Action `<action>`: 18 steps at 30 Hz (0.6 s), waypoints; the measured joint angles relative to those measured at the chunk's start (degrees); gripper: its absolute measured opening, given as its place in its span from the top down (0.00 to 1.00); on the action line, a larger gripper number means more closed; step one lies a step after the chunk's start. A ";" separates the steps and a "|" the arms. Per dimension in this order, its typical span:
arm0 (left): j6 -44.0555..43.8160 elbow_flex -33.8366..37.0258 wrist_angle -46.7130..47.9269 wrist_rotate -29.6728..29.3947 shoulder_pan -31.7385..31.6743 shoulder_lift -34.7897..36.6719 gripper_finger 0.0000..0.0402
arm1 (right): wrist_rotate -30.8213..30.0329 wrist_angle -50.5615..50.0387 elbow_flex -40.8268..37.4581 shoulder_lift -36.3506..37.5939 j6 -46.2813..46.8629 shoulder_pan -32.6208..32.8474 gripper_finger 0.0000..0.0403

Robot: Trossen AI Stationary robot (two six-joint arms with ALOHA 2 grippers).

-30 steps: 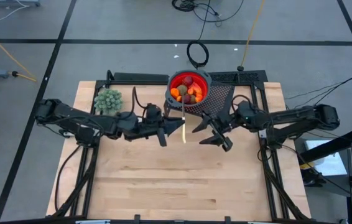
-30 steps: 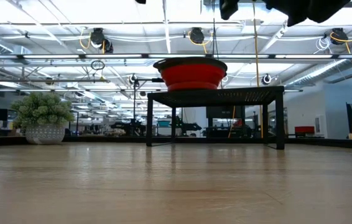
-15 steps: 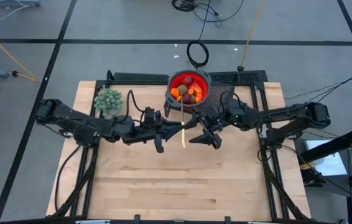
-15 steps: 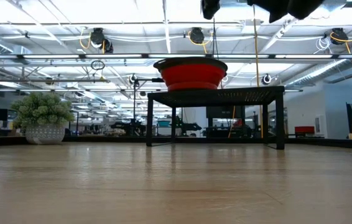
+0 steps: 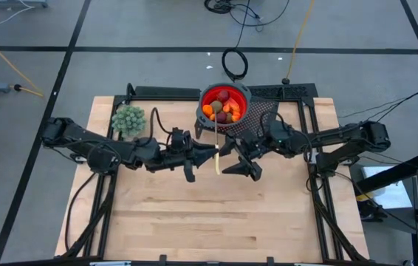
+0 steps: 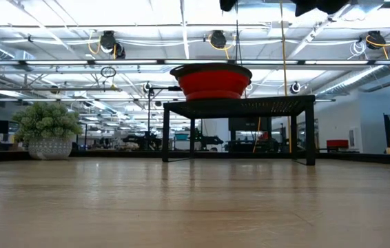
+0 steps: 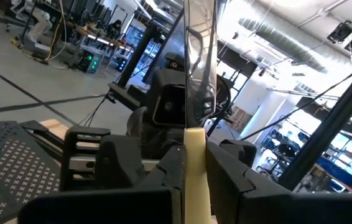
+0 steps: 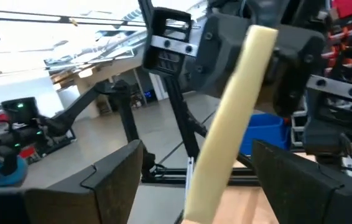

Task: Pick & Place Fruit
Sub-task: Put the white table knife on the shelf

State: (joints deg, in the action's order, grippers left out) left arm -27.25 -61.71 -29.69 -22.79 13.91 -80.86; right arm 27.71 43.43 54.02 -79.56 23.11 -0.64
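I see the left hand point(image 5: 207, 153) closed on the yellow-handled knife point(image 5: 217, 148) above the tabletop point(image 5: 194, 214). My right hand point(image 5: 235, 157) is wide open around the handle. The fruit point(image 5: 223, 108) lies in the red bowl point(image 5: 207, 94) on the black rack point(image 5: 283, 92).

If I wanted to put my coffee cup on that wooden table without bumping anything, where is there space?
The whole near half of the table, below both arms, is bare wood. It is crowded at the middle, where the left tool holds the yellow-handled knife and the open right tool closes in. The far edge is taken by the green plant, red bowl of fruit and black rack.
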 joint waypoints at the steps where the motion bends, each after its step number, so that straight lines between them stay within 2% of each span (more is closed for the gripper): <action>1: 0.02 0.00 0.00 0.00 0.00 0.00 0.91 | -1.05 -0.10 -0.01 -0.02 0.30 0.00 0.27; 14: -0.18 0.00 0.91 -0.35 -0.70 0.00 0.91 | -4.13 -0.16 -0.02 0.01 1.17 1.50 0.27; 18: -0.21 0.00 0.93 -0.23 -0.83 0.00 0.91 | -6.77 -0.37 -0.03 -0.26 1.10 1.56 0.27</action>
State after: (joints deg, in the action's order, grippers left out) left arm -27.46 -61.71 -28.76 -23.01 13.08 -80.86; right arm 20.94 43.06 53.99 -79.82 24.21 0.92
